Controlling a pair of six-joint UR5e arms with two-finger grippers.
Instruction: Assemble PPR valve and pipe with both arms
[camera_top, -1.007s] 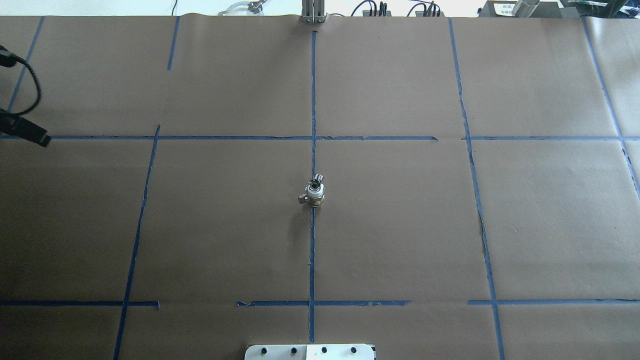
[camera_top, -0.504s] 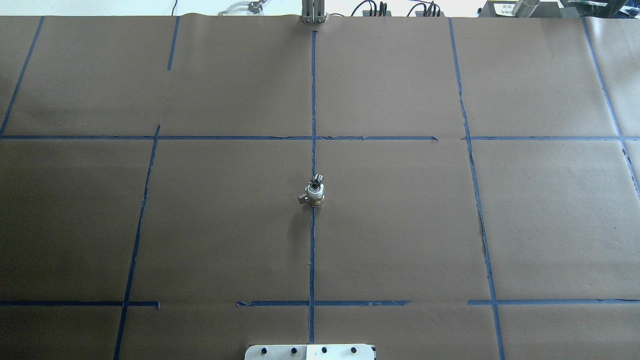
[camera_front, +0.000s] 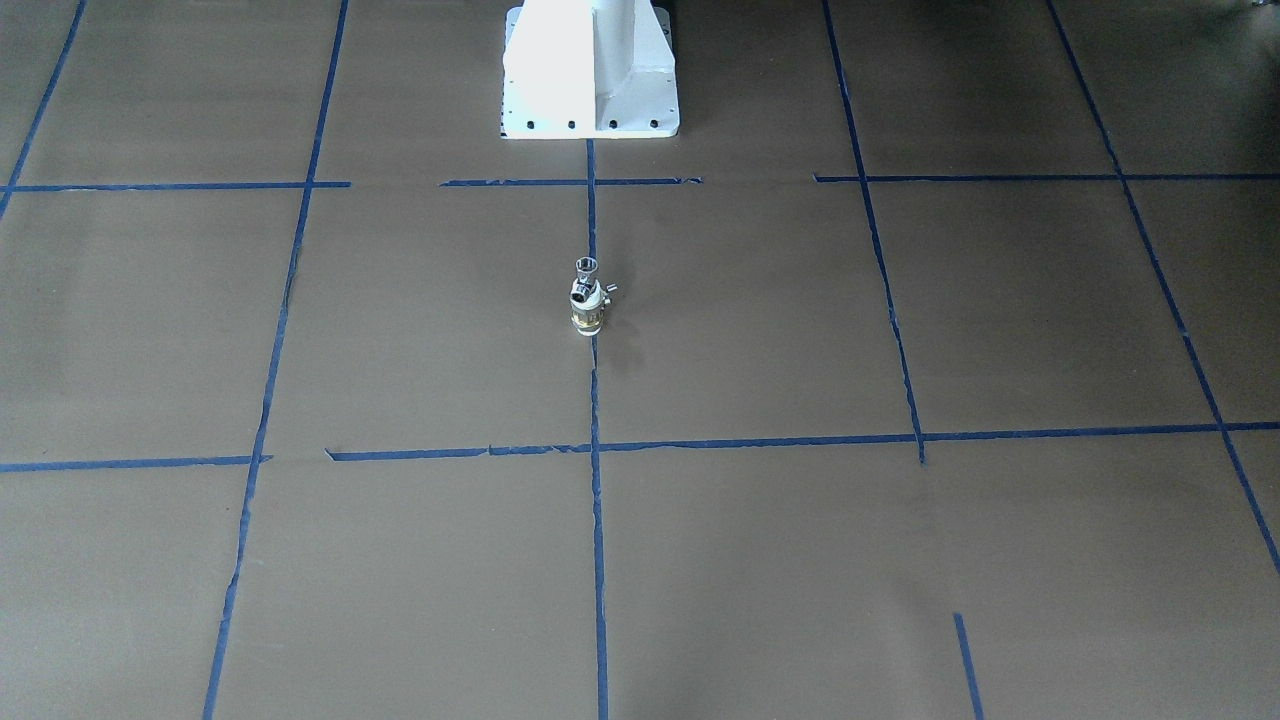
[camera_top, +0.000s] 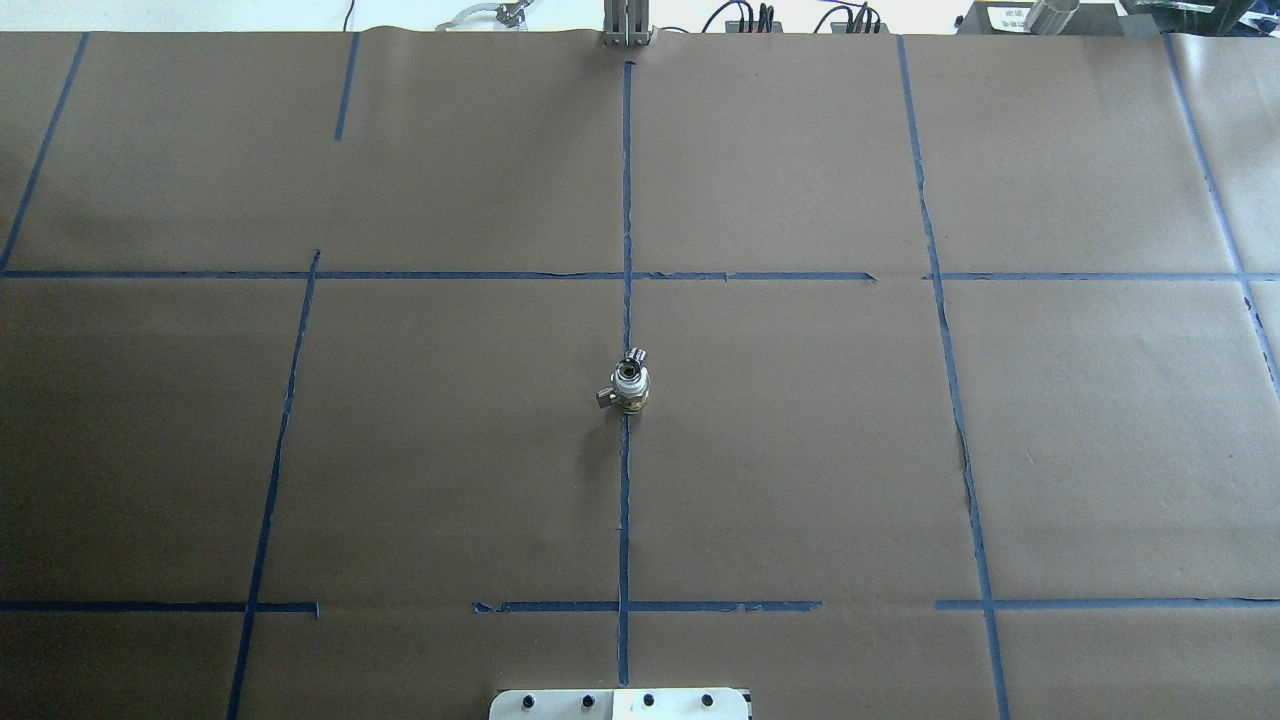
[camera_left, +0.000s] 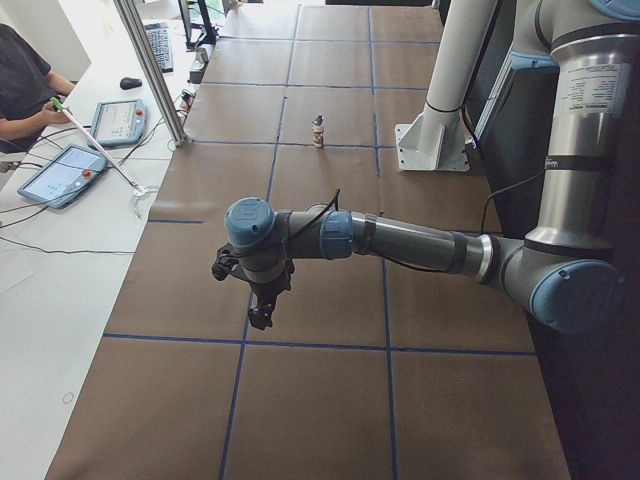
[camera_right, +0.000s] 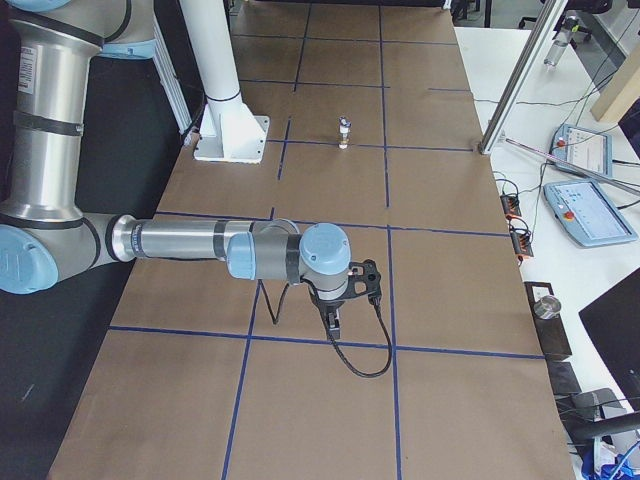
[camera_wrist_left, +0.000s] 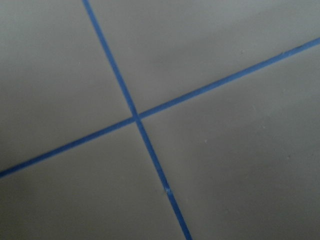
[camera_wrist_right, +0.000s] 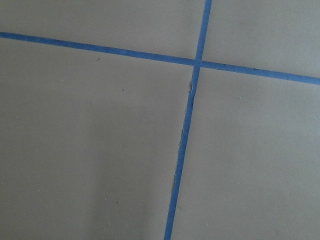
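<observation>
The PPR valve (camera_top: 630, 390), white ends and brass band with a small side stub, stands upright on the centre tape line. The chrome pipe (camera_top: 634, 356) sits on top of it, touching. Both also show in the front view, valve (camera_front: 587, 312) and pipe (camera_front: 586, 268). My left gripper (camera_left: 262, 310) hangs over the table's left end, far from them. My right gripper (camera_right: 335, 322) hangs over the right end. Each shows in a side view only, so I cannot tell open or shut. The wrist views show only brown paper and blue tape.
The white pedestal base (camera_front: 590, 70) stands at the robot's side of the table. Blue tape lines (camera_top: 626, 500) grid the brown paper. An aluminium post (camera_left: 150, 70), tablets (camera_left: 62, 175) and a seated operator (camera_left: 25, 80) are beyond the far edge. A metal cup (camera_right: 546, 305) stands off the paper.
The left gripper and its cable, at the overhead view's left edge one second ago, have left that view. The valve and pipe have not moved.
</observation>
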